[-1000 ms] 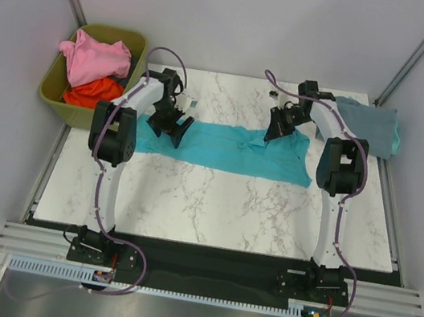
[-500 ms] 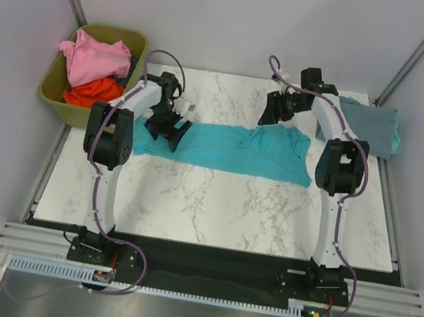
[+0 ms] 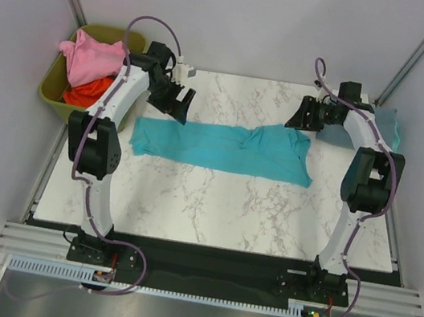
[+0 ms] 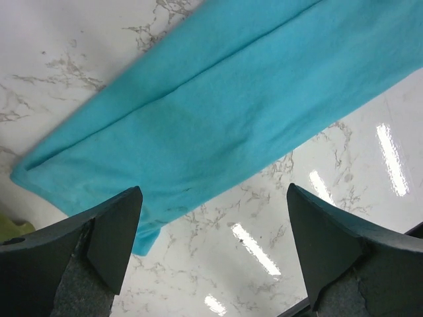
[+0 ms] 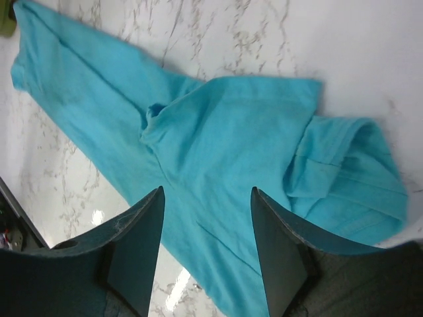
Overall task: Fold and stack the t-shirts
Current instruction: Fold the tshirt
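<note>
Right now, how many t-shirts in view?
At least 5: bright teal cloth t-shirt spread on the marble table, pink t-shirt and orange-red t-shirt in the olive-green plastic bin, grey-blue t-shirt far right with a teal-green one under it. More may hide in bin.

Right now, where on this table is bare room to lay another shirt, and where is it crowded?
Free: the broad table strip between teal t-shirt and near edge; a narrower band behind it. Crowded: far-right corner, grey-blue t-shirt and right gripper.

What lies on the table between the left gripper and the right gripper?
In the top view, only bare marble table lies between the left gripper and the right gripper; the teal t-shirt lies just nearer, outside that stretch.
</note>
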`<control>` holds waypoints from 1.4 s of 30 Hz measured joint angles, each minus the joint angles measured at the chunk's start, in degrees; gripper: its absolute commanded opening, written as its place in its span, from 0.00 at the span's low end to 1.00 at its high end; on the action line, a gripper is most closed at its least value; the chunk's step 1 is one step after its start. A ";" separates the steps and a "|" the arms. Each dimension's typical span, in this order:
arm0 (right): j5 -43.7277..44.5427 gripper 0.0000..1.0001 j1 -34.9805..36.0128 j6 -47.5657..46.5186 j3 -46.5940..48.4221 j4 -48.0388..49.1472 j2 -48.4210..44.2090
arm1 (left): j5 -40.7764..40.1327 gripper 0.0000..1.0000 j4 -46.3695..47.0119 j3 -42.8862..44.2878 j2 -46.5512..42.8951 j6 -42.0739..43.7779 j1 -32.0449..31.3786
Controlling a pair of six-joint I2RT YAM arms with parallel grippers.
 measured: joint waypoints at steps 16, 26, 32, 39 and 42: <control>-4.00 0.61 0.17 9.68 -0.63 8.44 8.90 | 2.36 0.96 0.87 3.30 14.80 -0.13 1.29; -0.85 0.62 -0.28 9.99 -0.63 8.41 11.69 | -0.04 0.96 0.87 1.62 15.87 -0.11 2.67; 0.24 0.63 -1.33 9.38 -0.20 7.80 11.69 | -0.96 0.96 0.87 1.25 16.70 -0.11 5.03; 3.06 0.63 -1.97 8.28 1.27 6.23 11.72 | -1.36 0.97 0.57 1.81 17.16 -0.11 5.35; 4.72 0.63 -1.97 8.04 2.27 5.60 11.98 | -1.88 0.97 0.61 1.90 17.20 -0.11 5.35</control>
